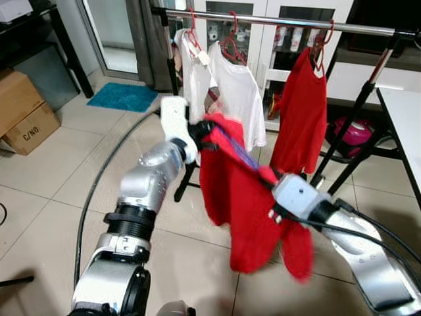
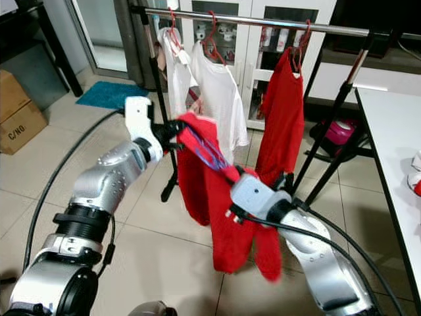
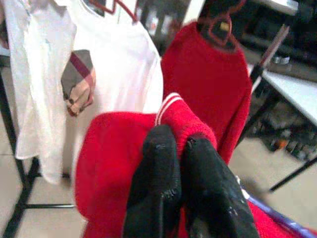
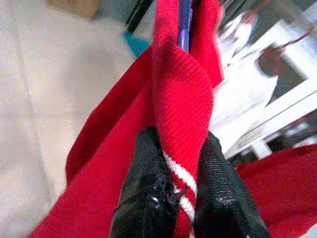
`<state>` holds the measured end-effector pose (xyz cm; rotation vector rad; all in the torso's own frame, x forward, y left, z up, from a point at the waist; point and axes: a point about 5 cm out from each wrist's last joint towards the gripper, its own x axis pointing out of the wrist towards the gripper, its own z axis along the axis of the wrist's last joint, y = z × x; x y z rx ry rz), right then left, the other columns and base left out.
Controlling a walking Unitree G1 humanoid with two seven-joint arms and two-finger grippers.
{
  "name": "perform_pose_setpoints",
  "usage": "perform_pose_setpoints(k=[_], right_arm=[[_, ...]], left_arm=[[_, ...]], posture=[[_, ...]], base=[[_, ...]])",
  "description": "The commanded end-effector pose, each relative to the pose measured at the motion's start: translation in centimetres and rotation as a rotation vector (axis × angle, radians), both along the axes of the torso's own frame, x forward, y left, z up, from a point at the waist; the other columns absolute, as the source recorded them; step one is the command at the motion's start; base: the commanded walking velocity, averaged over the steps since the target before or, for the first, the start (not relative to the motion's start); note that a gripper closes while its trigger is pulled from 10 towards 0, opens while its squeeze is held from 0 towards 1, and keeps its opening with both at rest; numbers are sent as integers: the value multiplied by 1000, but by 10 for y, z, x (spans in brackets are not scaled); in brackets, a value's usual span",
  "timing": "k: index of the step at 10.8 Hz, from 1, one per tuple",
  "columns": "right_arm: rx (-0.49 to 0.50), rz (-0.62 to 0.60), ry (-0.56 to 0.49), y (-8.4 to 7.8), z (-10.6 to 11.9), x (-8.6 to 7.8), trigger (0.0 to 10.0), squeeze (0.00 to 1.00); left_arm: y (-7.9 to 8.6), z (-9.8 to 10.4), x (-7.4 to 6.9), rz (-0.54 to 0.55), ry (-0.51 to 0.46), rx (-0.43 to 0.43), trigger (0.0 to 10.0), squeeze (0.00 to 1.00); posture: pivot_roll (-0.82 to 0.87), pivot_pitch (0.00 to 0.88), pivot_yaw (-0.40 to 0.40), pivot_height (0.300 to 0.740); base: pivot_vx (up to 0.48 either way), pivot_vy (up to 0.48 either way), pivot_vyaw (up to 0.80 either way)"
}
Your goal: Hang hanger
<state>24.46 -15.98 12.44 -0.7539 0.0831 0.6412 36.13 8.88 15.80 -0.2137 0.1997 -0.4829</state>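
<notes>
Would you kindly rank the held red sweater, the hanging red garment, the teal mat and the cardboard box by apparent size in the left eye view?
1. Held red sweater, though nearest the camera.
2. Hanging red garment.
3. Cardboard box.
4. Teal mat.

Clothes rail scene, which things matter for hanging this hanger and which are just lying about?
Job:
red garment
purple hanger
left pincer
right pincer
clothes rail

Lying about:
cardboard boxes
teal mat
white table
</notes>
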Motion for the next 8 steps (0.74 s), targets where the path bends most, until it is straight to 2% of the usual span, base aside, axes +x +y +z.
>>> perform_pose_setpoints(k=[1,2,4,5,6,7,8], right_arm=[[-88,-51,123,-22,-14,-7,0,0],[-104,-57,156,-27,-14,-9,0,0],[-118,33,310,-36,-15,-25,0,0],[-137,92,477,-43,-19,-45,0,0],[-133,92,529,-46,-19,-49,0,0],[-107,76,566,-49,-16,-51,0,0],[-37,43,561,-49,-12,-48,0,0]], left_arm=[[41,13,8,172,-85,92,0,0],[42,12,7,178,-91,118,0,0],[67,21,13,303,-189,295,0,0],[89,47,18,408,-344,437,0,0],[96,57,19,436,-395,482,0,0],[98,70,18,409,-483,570,0,0],[89,83,12,328,-599,660,0,0]], posture=[[63,23,66,740],[63,25,66,740],[63,27,63,740],[63,28,63,740],[63,28,63,740],[63,28,66,740],[61,29,68,740]], base=[[0,0,0],[0,0,0],[0,0,0],[0,0,0],[0,0,0],[0,0,0],[0,0,0]])
